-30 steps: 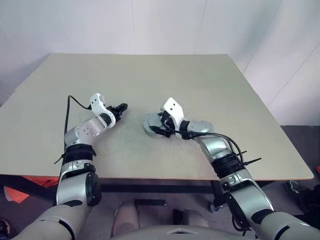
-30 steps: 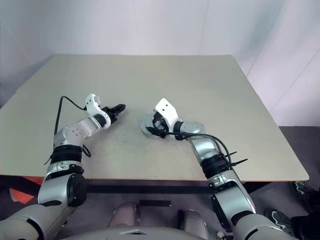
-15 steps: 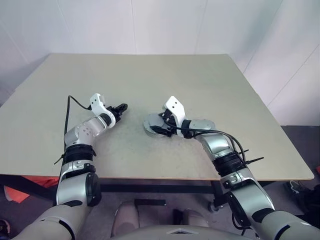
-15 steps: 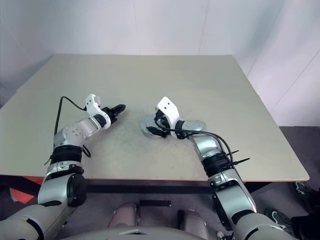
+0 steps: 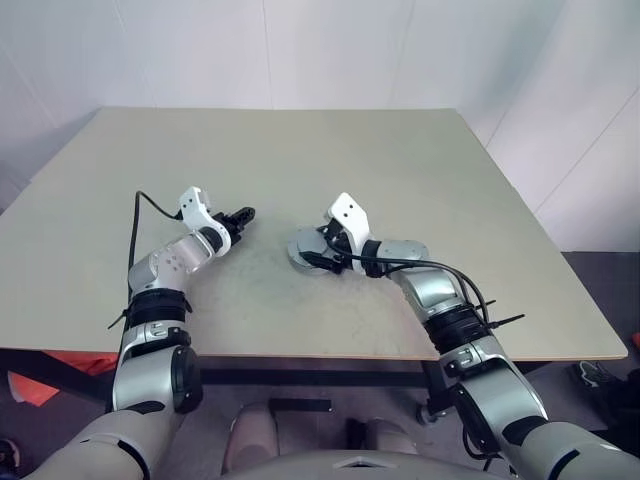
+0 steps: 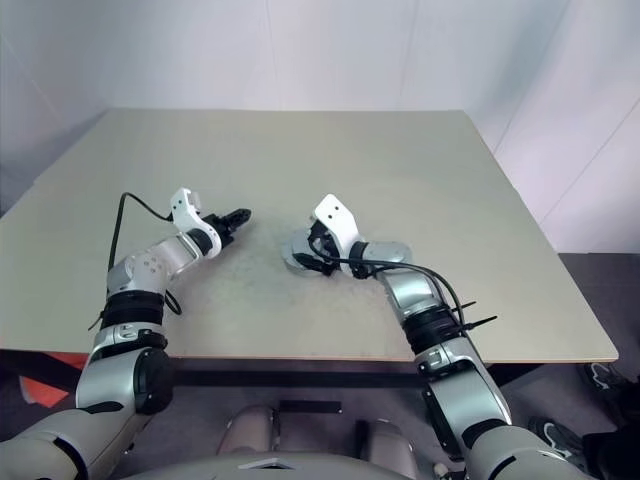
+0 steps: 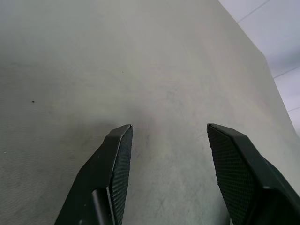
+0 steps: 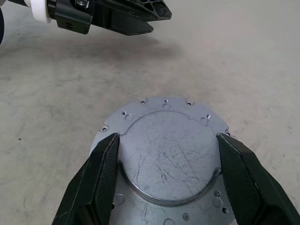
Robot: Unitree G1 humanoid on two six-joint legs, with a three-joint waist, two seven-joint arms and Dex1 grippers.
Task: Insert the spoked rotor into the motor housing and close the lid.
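The lid (image 8: 168, 161), a flat round grey metal disc with a raised scratched face and small holes round its flange, lies on the table (image 5: 400, 170) in front of me. My right gripper (image 8: 168, 136) reaches over it from the right. Its two fingers sit one on each side of the raised face, against its edge. My left gripper (image 5: 243, 214) hangs a hand's width to the left of the lid, open over bare table with nothing between its fingers (image 7: 117, 154). The spoked rotor and the motor housing are hidden from view.
The beige table stretches far beyond the lid toward a white wall. A black cable (image 5: 140, 210) loops from my left wrist. The table's front edge runs close below both forearms.
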